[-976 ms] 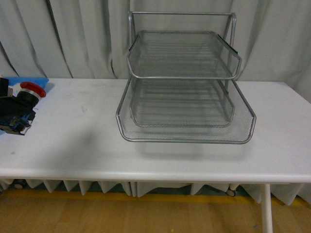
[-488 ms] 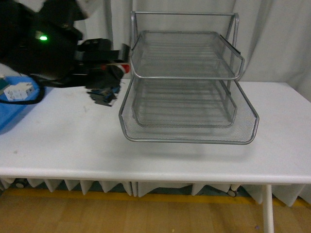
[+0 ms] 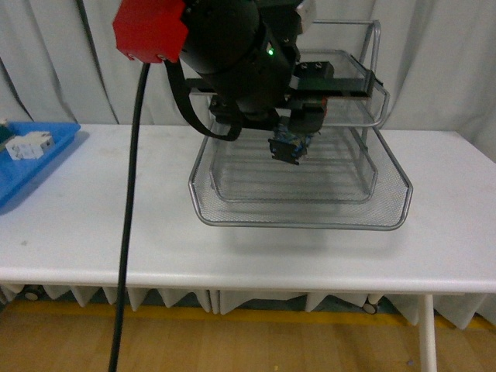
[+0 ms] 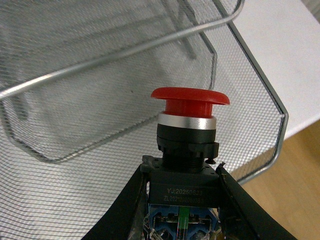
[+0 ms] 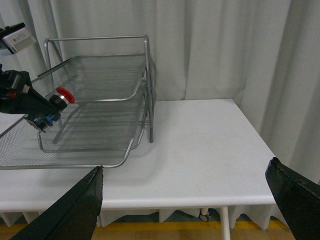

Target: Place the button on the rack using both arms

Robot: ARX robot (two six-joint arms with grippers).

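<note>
Swung across from beside the rack's left side half a second ago, the left arm now hangs in front of the rack's middle, and the button (image 3: 291,147) has come with it. The button is off the surface, held in the air over the mesh of the lower trays and below the front rim of the top tier. In the left wrist view its red mushroom cap, silver collar and black body stand clear, with a strip of blue at the base; the cap points up and away from the gripper. Whether it touches the wire cannot be told, though a gap seems to show.

The left gripper (image 4: 182,172) is clamped on the button's black body, one finger pressed on each side. From the right wrist view the same grip shows at the rack's open front, cap leading.

The rack (image 3: 302,225) stands toward the back of the white surface (image 3: 116,225), its tubular frame rising before a grey curtain (image 3: 434,62). A red block (image 3: 149,29) caps the left arm, a small green light (image 3: 270,52) glows on its dark housing, and a black cable (image 3: 128,232) hangs down past the surface's front edge.

The right gripper (image 5: 185,170) is spread wide and holds nothing, well apart from the rack on its right side.

Far left on the surface lies a blue tray (image 3: 46,151) with a white component (image 3: 27,145) in it.
</note>
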